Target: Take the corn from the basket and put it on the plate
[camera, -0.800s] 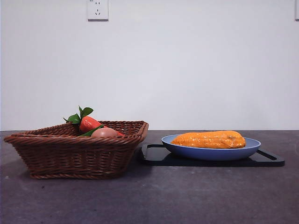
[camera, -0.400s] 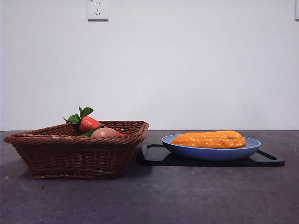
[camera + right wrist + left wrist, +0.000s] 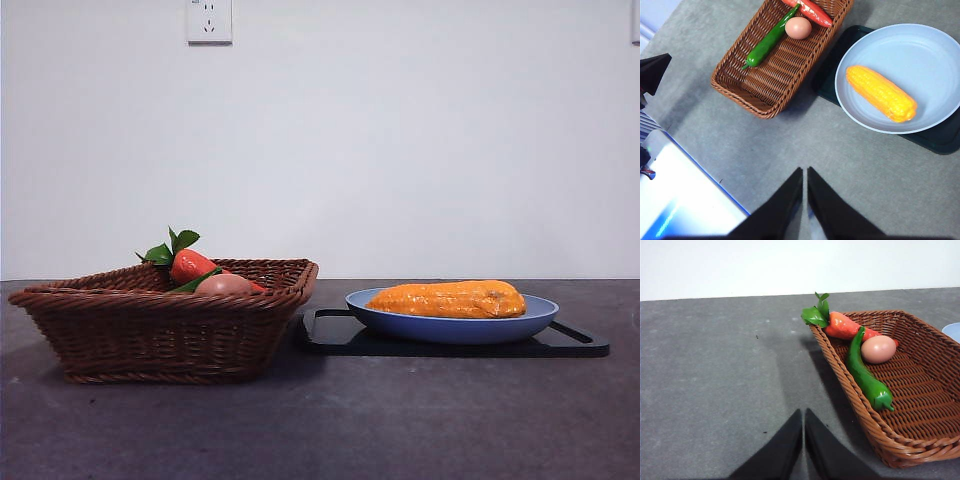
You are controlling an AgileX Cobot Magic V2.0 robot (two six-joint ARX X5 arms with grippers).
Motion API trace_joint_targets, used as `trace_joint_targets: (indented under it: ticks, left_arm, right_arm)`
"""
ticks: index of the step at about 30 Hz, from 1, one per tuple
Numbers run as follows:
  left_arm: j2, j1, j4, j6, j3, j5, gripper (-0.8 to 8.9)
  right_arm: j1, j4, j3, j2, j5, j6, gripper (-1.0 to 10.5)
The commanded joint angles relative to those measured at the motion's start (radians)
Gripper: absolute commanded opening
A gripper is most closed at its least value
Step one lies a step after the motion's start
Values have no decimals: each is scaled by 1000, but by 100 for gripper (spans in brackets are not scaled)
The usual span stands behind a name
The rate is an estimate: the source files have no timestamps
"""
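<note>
The corn (image 3: 450, 299) (image 3: 881, 93) lies on the light-blue plate (image 3: 450, 328) (image 3: 920, 55), which rests on a black tray (image 3: 340, 335). The brown wicker basket (image 3: 150, 325) (image 3: 765, 80) (image 3: 910, 405) stands beside the plate, with no corn in it. My right gripper (image 3: 804, 175) is shut and empty, high above bare table near the basket and plate. My left gripper (image 3: 803, 415) is shut and empty over the table, just outside the basket's rim. Neither arm appears in the front view.
In the basket lie a red-orange carrot with green leaves (image 3: 845, 326) (image 3: 185, 262), a pinkish-tan egg-like piece (image 3: 878, 349) (image 3: 798, 28) and a green pepper (image 3: 866, 375) (image 3: 767, 42). A white edge of the robot base (image 3: 680, 200) shows beside the table.
</note>
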Motion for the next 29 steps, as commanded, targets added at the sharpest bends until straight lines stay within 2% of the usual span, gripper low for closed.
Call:
trace_joint_targets:
  ticks: [1,5,8,15,18,22,29]
  left_arm:
    - [1,3,4,-5,-28,-3,8]
    - [1,3,4,-5,-28,-3,8]
    - [1,3,4,-5,-28,-3,8]
    - [1,3,5,-5,-28,-3,8]
    - [1,3,5,-5,-28,-3,8]
    - [1,3,4,-4,-28,-3,8]
    - [1,3,4,-4,-28,-3,8]
  right_arm:
    - [6,6,7,5,-5,-12,1]
    - [-11,82,2,-24,6,-99,1]
    - [-42,278,-45,-85,5,-109,1]
    - [-138,652,-329,-320,6,-9,1]
    - [-183,732,-467,-425,35,-8,1]
    - [-220,840,-664,-570,141,-8,1]
    - [-234,1027,-933,-769,200,2,1]
